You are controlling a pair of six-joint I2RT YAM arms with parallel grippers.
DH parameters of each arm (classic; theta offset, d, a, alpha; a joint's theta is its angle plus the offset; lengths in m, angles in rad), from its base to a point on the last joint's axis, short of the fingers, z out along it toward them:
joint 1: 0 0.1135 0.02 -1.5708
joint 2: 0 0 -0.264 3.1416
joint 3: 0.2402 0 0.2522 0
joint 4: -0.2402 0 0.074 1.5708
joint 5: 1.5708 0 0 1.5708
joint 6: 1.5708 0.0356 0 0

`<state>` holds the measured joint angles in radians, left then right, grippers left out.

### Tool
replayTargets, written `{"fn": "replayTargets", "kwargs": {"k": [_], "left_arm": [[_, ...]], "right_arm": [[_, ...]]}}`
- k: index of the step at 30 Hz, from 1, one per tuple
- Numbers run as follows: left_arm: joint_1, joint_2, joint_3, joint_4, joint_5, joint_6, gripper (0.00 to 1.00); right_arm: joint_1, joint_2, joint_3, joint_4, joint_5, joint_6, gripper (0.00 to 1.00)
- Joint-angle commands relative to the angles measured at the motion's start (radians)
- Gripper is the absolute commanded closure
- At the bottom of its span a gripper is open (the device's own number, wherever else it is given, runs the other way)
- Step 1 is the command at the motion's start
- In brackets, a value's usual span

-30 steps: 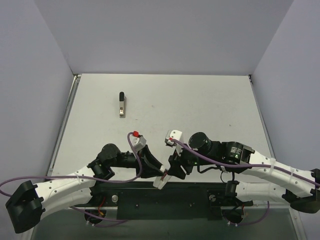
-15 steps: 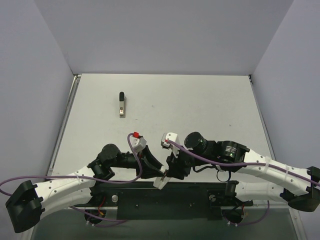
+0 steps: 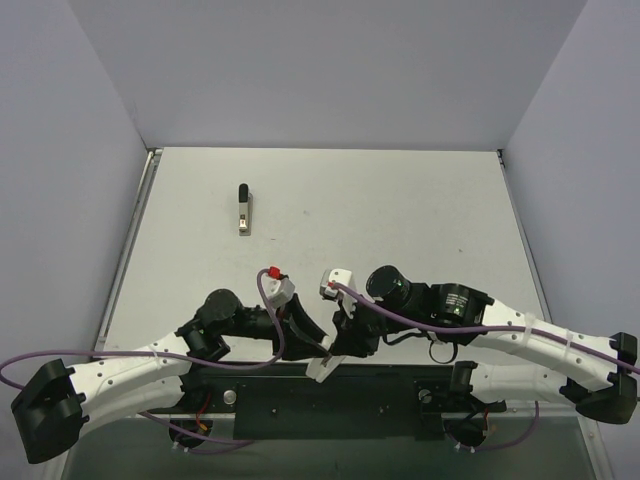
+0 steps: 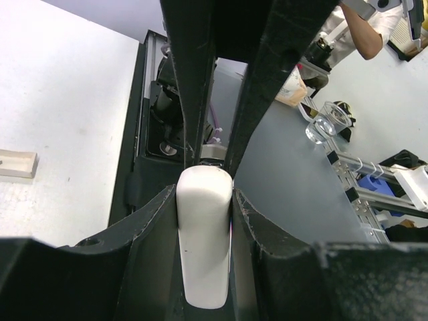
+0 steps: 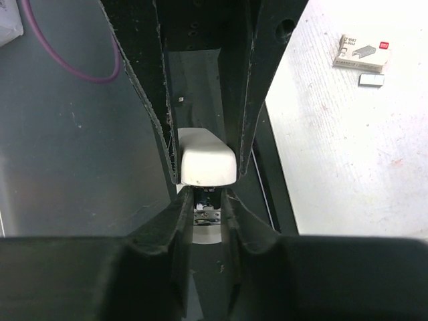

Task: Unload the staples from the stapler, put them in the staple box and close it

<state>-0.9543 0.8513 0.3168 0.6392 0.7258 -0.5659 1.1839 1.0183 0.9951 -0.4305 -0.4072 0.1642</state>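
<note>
Stapler (image 3: 321,366) is held up over the surface's (image 3: 400,220) near edge. Left gripper (image 4: 204,200) pinches its white body; right gripper (image 5: 204,207) pinches its metal end.

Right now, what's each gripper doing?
Left gripper: shut on the white stapler.
Right gripper: fingers flank the stapler's metal end; grip cannot be told.

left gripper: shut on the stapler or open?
Left gripper is shut on the stapler: in the left wrist view both fingers press its white sides, no gap.
</note>
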Motion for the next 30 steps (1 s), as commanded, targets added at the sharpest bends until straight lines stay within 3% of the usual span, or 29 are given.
{"fn": "replayTargets", "kwargs": {"k": [1,2,11,20,30], "left_arm": [[-0.006,-0.009,0.061,0.091,-0.015,0.001,1.00],[-0.006,-0.009,0.062,0.097,-0.022,-0.002,1.00],[-0.014,-0.037,0.053,0.100,-0.072,-0.005,1.00],[-0.015,-0.095,0.045,0.090,-0.160,0.006,1.00],[-0.017,-0.038,0.059,0.111,-0.155,-0.002,1.00]], "right_arm": [[-0.001,-0.003,-0.036,0.032,-0.048,0.012,0.96],[-0.001,-0.004,-0.042,0.033,-0.050,0.014,1.00],[0.000,-0.177,-0.245,0.137,-0.053,0.100,1.00],[0.002,-0.371,-0.386,0.134,-0.006,0.215,1.00],[0.002,-0.371,-0.340,0.136,0.079,0.227,1.00]]}}
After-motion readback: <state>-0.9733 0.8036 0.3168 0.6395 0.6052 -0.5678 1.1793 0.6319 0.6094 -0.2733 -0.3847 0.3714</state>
